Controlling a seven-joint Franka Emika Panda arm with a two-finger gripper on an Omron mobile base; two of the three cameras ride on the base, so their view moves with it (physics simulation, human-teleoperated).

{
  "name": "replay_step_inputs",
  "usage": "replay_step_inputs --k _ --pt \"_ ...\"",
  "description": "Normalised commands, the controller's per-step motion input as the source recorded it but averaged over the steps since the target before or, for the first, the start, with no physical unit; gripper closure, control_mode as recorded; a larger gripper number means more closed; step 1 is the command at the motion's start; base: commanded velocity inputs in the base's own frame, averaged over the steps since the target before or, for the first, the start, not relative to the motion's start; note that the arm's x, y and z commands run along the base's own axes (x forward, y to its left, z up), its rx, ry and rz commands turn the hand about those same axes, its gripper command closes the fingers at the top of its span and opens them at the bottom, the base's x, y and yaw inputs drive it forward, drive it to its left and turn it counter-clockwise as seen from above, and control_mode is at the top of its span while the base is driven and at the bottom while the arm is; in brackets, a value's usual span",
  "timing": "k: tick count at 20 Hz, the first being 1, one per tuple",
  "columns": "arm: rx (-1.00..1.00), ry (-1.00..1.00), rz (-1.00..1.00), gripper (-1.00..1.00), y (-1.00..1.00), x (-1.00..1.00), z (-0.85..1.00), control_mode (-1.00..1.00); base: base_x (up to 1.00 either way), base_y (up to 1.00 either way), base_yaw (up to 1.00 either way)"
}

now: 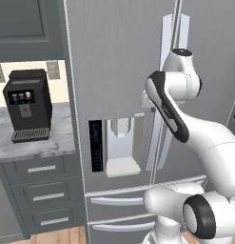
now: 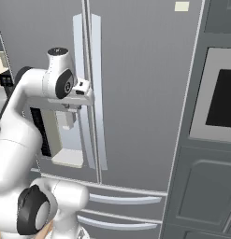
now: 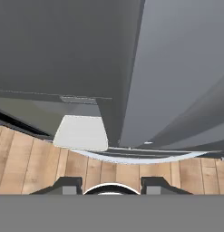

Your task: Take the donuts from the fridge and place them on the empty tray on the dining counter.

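Observation:
The grey-steel fridge [image 1: 119,57] stands right in front of me with both doors shut [image 2: 145,93], so the donuts are hidden. The tray and the dining counter are out of view. My gripper [image 2: 84,99] sits at mid-height against the left door's long vertical handle [image 2: 78,37], just above the water dispenser recess [image 1: 121,147]. In the hand view the gripper [image 3: 111,185] points down along the fridge front [image 3: 177,68], its two fingertips [image 3: 64,185] wide apart and open with nothing between them. I cannot tell whether it touches the handle [image 1: 165,33].
A black coffee machine [image 1: 27,105] stands on a short marble worktop [image 1: 43,145] over grey drawers [image 1: 43,195], left of the fridge. A built-in oven [image 2: 220,98] in dark grey cabinets flanks the right. Bottom fridge drawers [image 2: 121,200] and the wood floor [image 3: 31,158] lie below.

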Motion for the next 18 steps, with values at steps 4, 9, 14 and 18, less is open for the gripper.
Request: replay_step_inputs --k 4,9,14,18 --pt "0.00 0.00 0.00 -1.00 -0.01 -0.32 0.00 -1.00 0.00 0.00 0.00" --pt "0.00 -0.02 -0.05 -1.00 -0.26 -0.90 -0.04 -1.00 0.00 0.00 0.00" --pt "0.00 -0.12 -0.12 -1.00 -0.28 -0.90 -0.25 -1.00 0.00 0.00 0.00" --pt "0.01 -0.03 -0.05 -1.00 -0.09 -0.46 -0.18 -1.00 0.00 0.00 0.00"
